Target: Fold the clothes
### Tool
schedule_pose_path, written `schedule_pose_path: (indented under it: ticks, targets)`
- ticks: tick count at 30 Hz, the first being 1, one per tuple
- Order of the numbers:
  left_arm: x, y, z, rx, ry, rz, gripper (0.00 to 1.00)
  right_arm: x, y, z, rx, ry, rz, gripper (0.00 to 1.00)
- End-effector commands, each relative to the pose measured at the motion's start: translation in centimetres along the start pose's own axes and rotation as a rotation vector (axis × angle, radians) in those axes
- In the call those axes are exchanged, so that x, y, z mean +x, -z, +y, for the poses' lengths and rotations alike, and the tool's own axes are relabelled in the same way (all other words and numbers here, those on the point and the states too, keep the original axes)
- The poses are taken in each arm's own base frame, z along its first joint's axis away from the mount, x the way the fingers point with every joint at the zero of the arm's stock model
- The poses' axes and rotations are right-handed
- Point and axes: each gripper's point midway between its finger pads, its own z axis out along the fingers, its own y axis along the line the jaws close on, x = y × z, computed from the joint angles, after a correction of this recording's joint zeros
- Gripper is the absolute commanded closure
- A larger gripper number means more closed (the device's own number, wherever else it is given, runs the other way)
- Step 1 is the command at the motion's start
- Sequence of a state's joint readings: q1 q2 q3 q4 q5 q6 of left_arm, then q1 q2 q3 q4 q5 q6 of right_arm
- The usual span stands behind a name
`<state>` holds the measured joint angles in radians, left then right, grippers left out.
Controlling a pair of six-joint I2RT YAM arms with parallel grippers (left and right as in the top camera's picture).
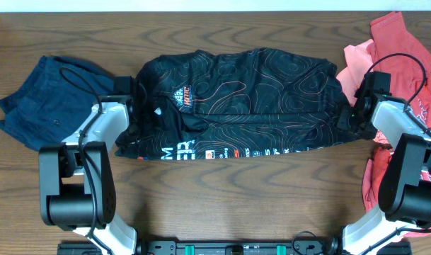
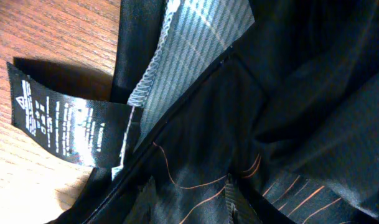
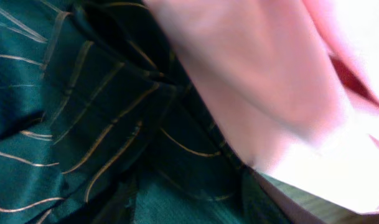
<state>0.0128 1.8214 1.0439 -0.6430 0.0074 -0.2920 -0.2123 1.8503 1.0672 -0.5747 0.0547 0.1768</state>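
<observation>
A black shirt with orange contour lines (image 1: 250,99) lies spread across the middle of the wooden table (image 1: 236,198), folded lengthwise. My left gripper (image 1: 130,131) is at its left edge, and in the left wrist view its fingers (image 2: 192,205) are part open at a fold of the black fabric (image 2: 289,93), next to the care label (image 2: 58,121). My right gripper (image 1: 345,120) is at the shirt's right edge. In the right wrist view its fingers (image 3: 189,205) are closing on the dark fabric (image 3: 71,93), with pink cloth (image 3: 264,68) just beyond.
A navy garment (image 1: 49,103) lies crumpled at the left of the table. A pile of coral-pink clothes (image 1: 406,49) lies at the right, reaching down past the right arm (image 1: 374,177). Bare wood shows along the front.
</observation>
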Motion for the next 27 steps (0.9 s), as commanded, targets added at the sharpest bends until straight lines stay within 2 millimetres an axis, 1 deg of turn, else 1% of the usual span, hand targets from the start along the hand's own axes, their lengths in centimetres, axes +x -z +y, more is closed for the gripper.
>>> schedule_pose_path:
  ticks: [1, 3, 5, 6, 7, 8, 13, 14, 15, 17, 20, 23, 24, 27]
  targets:
    - [2.8, -2.3, 1.4, -0.067, -0.002, 0.12, 0.61, 2.5, -1.6, -0.9, 0.036, 0.018, 0.085, 0.65]
    - [3.4, -2.2, 1.7, -0.075, -0.003, 0.144, 0.61, 3.2, -1.5, -1.9, 0.089, 0.006, 0.108, 0.77]
    - [4.3, -2.0, 2.0, -0.09, -0.005, 0.184, 0.62, 3.9, -1.2, -3.7, 0.186, -0.05, 0.13, 0.9]
    - [4.8, -1.9, 2.2, -0.097, -0.006, 0.202, 0.63, 4.4, -0.9, -4.8, 0.249, -0.091, 0.142, 0.94]
    - [5.3, -1.8, 2.4, -0.105, -0.007, 0.222, 0.66, 4.8, -0.7, -5.6, 0.29, -0.124, 0.151, 0.96]
    - [5.7, -1.8, 2.6, -0.111, -0.008, 0.239, 0.67, 5.2, -0.5, -6.4, 0.325, -0.151, 0.162, 0.97]
    - [9.0, -1.7, 3.8, -0.156, 0.008, 0.346, 0.68, 7.5, 0.3, -8.4, 0.377, -0.224, 0.255, 0.97]
    - [9.7, -1.7, 4.0, -0.165, 0.01, 0.368, 0.7, 8.2, 0.6, -8.6, 0.385, -0.226, 0.286, 0.97]
    - [10.2, -1.6, 4.2, -0.172, 0.008, 0.388, 0.74, 8.9, 0.9, -8.9, 0.395, -0.228, 0.315, 0.98]
    - [11.0, -1.4, 4.5, -0.183, 0.006, 0.415, 0.75, 9.8, 1.3, -9.1, 0.407, -0.248, 0.349, 0.98]
    - [11.0, -1.1, 4.5, -0.181, 0.006, 0.41, 0.75, 10.1, 1.5, -9.2, 0.41, -0.255, 0.361, 0.96]
    - [10.2, -0.5, 4.3, -0.164, 0.009, 0.367, 0.75, 9.3, 1.7, -8.7, 0.377, -0.267, 0.339, 0.92]
    - [9.9, -0.2, 4.1, -0.156, 0.01, 0.346, 0.75, 8.8, 1.9, -8.3, 0.356, -0.273, 0.328, 0.89]
    - [8.8, 0.8, 3.8, -0.13, 0.014, 0.281, 0.75, 7.6, 3.0, -7.7, 0.317, -0.285, 0.309, 0.74]
